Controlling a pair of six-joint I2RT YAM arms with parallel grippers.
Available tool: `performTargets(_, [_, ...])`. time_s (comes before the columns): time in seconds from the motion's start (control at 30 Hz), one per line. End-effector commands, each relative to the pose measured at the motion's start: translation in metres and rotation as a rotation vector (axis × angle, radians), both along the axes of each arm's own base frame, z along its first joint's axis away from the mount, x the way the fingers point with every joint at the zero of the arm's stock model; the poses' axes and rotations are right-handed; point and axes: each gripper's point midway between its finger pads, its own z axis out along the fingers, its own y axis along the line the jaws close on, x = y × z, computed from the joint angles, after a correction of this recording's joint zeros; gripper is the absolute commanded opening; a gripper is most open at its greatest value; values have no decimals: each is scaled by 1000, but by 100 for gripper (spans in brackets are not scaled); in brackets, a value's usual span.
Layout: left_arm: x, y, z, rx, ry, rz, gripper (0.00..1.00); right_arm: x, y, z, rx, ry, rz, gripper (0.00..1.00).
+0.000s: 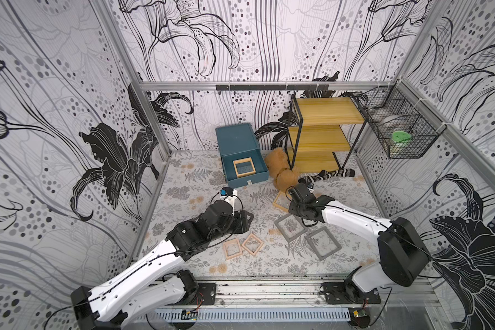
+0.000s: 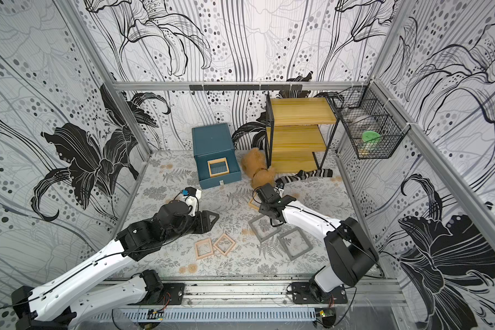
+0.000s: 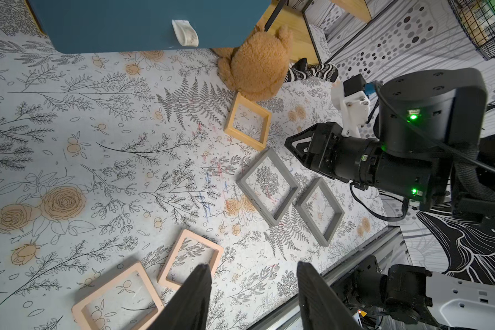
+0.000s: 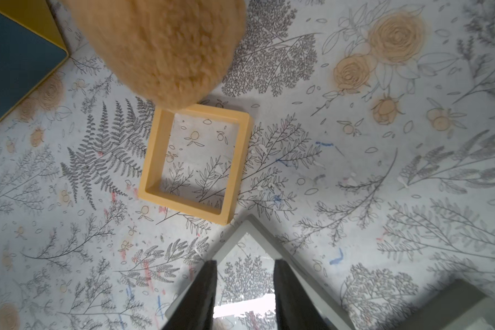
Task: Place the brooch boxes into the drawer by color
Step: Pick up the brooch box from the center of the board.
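The teal drawer (image 1: 236,137) stands at the back with its top drawer pulled out. A yellow-tan brooch box (image 1: 243,166) lies flat inside it. A second yellow box (image 4: 196,163) lies on the mat against the plush toy. Two grey boxes (image 1: 290,227) (image 1: 323,243) lie mid-right, and two pinkish boxes (image 1: 232,249) (image 1: 252,243) lie toward the front. My right gripper (image 4: 245,265) hovers over a corner of the nearer grey box (image 4: 249,225), jaws apart with nothing held. My left gripper (image 3: 253,271) is open and empty beside a pinkish box (image 3: 190,260).
A brown plush toy (image 1: 280,171) lies between the drawer and the yellow shelf rack (image 1: 320,134), and a striped sock lies in front of the rack. A wire basket (image 1: 397,128) hangs on the right wall. A metal rail (image 1: 269,285) runs along the front edge.
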Motion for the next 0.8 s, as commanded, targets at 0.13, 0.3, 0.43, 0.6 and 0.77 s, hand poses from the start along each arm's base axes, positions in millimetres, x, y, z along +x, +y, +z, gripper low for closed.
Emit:
performTargets(0.13, [1,2,7,-30,-27,26,53,25,14,-4,10,-17,30,35])
performTargets(0.3, [1,4,9,-34,-32,31,53,26,11,-19,-14,20,11,34])
performTargets(0.43, [1,4,9,-32,-32,30,53,29,9,-25,-14,32,-7,33])
performTargets(0.6, [1,3,9,-27,-31,27,53,33,11,-30,-13,44,-12,33])
performTargets(0.77, [2,2,11,-27,-33,24,53,36,12,-34,3,47,-22,32])
